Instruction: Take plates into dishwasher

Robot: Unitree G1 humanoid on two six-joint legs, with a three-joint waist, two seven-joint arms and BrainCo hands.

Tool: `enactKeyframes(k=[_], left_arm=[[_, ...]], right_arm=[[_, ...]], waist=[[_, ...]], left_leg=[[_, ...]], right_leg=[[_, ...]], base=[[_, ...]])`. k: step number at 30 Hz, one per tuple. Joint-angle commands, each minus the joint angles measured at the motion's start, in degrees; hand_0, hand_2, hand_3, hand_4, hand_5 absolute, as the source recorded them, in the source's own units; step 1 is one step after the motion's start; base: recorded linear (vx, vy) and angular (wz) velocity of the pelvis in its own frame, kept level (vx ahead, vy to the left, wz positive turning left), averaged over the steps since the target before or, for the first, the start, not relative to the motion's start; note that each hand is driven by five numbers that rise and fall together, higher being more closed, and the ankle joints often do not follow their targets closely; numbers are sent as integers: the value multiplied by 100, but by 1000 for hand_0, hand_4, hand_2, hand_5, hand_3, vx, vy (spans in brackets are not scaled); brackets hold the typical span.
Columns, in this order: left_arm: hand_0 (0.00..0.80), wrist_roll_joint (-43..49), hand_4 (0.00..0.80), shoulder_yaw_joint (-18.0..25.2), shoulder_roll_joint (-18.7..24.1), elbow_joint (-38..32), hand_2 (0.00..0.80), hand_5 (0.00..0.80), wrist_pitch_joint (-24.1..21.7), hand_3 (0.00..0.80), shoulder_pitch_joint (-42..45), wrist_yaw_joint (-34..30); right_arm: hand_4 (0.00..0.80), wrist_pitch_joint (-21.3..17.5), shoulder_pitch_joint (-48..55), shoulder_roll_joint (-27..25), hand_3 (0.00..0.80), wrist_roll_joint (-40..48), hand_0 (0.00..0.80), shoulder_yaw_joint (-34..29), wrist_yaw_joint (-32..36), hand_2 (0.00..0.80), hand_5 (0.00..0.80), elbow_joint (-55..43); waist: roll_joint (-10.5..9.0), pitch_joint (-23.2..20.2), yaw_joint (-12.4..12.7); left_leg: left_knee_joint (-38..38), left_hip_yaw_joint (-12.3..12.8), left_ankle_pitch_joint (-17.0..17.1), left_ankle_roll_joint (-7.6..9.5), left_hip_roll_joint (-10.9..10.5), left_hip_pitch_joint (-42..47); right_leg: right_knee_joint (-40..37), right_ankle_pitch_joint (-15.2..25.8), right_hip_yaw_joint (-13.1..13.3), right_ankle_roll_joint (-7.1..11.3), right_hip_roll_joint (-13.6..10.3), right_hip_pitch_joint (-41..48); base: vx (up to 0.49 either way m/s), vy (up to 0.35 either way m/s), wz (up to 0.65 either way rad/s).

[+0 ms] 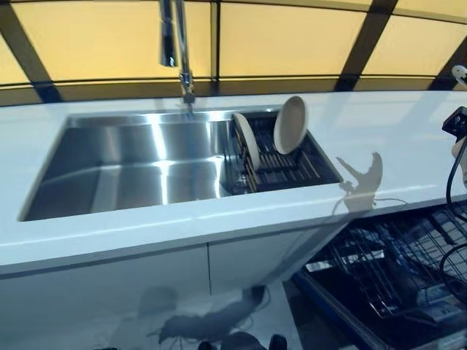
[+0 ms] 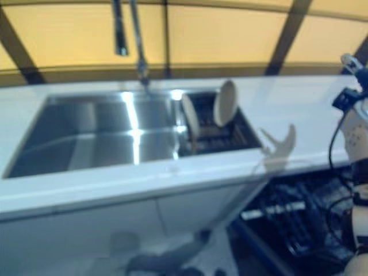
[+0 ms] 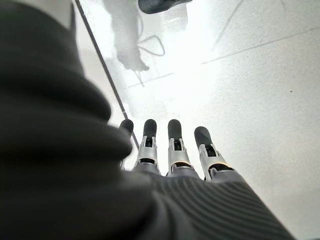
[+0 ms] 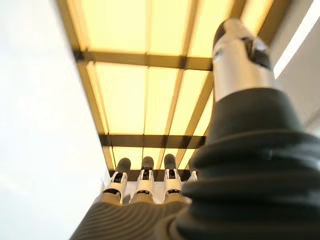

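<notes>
Two beige plates [image 1: 290,125] stood on edge in the sink rack [image 1: 281,168], centre frame. Left hand [image 3: 172,150] and right hand [image 4: 145,185] were held empty, fingers straight. Dishwasher rack [image 1: 387,270], lower right. Risk: upright plates could be toppled by a glancing reach.

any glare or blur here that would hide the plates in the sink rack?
Left eye view: sharp; glare streaks on the sink floor only, both plates in the rack read clearly. Right eye view: soft and smeared, plate edges fuzzy but still separable. Left wrist view: floor blown out white past the left hand. Right wrist view: yellow panels bright behind the right hand; no plates.
</notes>
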Motion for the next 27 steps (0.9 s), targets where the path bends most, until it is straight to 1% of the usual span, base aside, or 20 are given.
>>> enactKeyframes(k=[1, 4, 6, 8, 12, 16, 19, 23, 27], left_arm=[[0, -62, 0, -113, 59, 213, 0, 0, 40, 0, -13, 148], [0, -16, 0, -131, -40, 288, 0, 0, -79, 0, 53, 98], [0, 58, 0, -179, -89, 309, 0, 0, -212, 0, 91, 2], [0, 93, 0, -254, -148, 332, 0, 0, -332, 0, 143, -69], [0, 168, 0, -308, -189, 302, 0, 0, -411, 0, 233, -145], [0, 187, 0, -345, -180, 278, 0, 0, -459, 0, 265, -163], [0, 239, 0, -356, -178, 242, 0, 0, -481, 0, 272, -187], [0, 199, 0, -459, -137, 215, 0, 0, -457, 0, 265, -164], [0, 174, 0, -547, -116, 212, 0, 0, -483, 0, 230, -121]], right_arm=[[0, 404, -1018, -564, 0, -675, 0, 905, 942, 0, 0, 170], [0, 530, -1284, -547, 0, -622, 0, 1313, 1366, 0, 0, 298], [0, 644, -1390, -456, 0, -812, 0, 1468, 1400, 0, 0, 298], [0, 742, -1467, -354, 0, -788, 0, 1542, 1516, 0, 0, 246], [0, 951, -1545, -169, 0, -795, 0, 1667, 1464, 0, 0, 25], [0, 1267, -1544, -55, 0, -868, 0, 1764, 1520, 0, 0, -275], [0, 1364, -1579, 18, 0, -783, 0, 1859, 1436, 0, 0, -375], [0, 1347, -1687, 143, 0, -697, 0, 1962, 1251, 0, 0, -325], [0, 1280, -1840, 257, 0, -406, 0, 2017, 1075, 0, 0, -256]], waist=[[-23, -257, 176], [-28, -302, 207], [20, -296, 222], [65, -279, 239], [74, -245, 263], [27, -177, 290], [-12, -117, 328], [-70, -13, 382], [-99, 98, 423]], left_leg=[[123, -32, -421, 35, 282, -30], [-145, -71, -274, -93, 281, 15], [-285, -107, -203, -139, 261, 51], [-312, -151, -214, -169, 224, 49], [-312, -216, -260, -168, 165, 33], [-312, -261, -270, -145, 123, -24], [-312, -294, -267, -124, 118, -69], [-312, -337, -251, -120, 138, -139], [-312, -399, -223, -129, 130, -276]], right_leg=[[-250, 211, -167, -162, 271, 263], [-508, 170, -320, -180, 303, 469], [-575, 177, -424, -161, 281, 538], [-617, 199, -515, -118, 244, 584], [-616, 239, -596, -47, 185, 599], [-608, 291, -643, 7, 144, 550], [-585, 302, -651, 19, 137, 491], [-555, 316, -679, 27, 139, 415], [-597, 337, -697, 21, 162, 346]], base=[[130, -192, 29], [127, -97, 21], [93, 1, 7], [90, 46, 2], [76, 52, 7], [51, 47, 13], [46, 26, 5], [39, 2, 2], [14, -2, 11]])
